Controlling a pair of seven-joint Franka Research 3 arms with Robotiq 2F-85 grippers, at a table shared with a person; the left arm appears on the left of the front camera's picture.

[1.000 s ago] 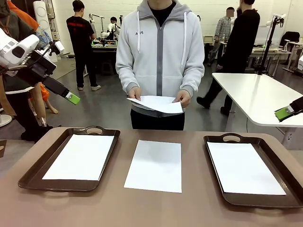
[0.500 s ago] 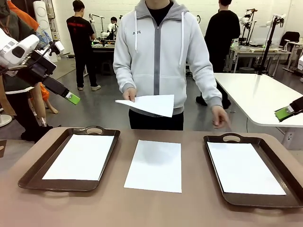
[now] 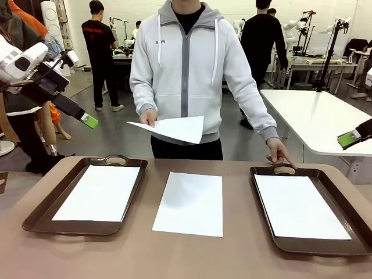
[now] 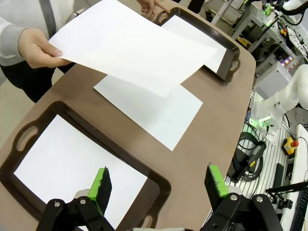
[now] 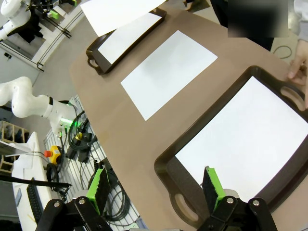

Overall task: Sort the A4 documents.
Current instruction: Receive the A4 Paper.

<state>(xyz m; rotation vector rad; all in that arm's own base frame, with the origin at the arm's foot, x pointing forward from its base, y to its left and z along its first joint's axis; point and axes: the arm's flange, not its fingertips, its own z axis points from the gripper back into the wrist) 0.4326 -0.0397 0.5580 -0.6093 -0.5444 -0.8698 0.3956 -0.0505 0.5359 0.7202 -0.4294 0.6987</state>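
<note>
The left gripper point(image 4: 159, 182) is held up at the left side of the table point(image 3: 192, 256), its jaws spread wide with nothing between them. The right gripper point(image 5: 156, 186) is held up at the right side, its jaws just as wide apart and empty. Two dark brown trays sit on the table, the left tray point(image 3: 70, 226) and the right tray point(image 3: 319, 247), each with its handles at the near and far ends. One white sheet point(image 3: 99, 193) lies flat inside the left tray and a second sheet point(image 3: 299, 206) lies flat inside the right tray, each smaller than the tray floor. A third sheet point(image 3: 189, 203) lies on the bare table between the two trays, touching neither. A person in a grey zip hoodie stands at the far side. One hand point(image 3: 148, 118) grips held paper point(image 3: 174, 128) by a corner, above the far edge of the table; whether that is one sheet or several cannot be told. The other hand point(image 3: 279, 152) reaches down to the far handle of the right tray, with its fingertips at the handle.
</note>
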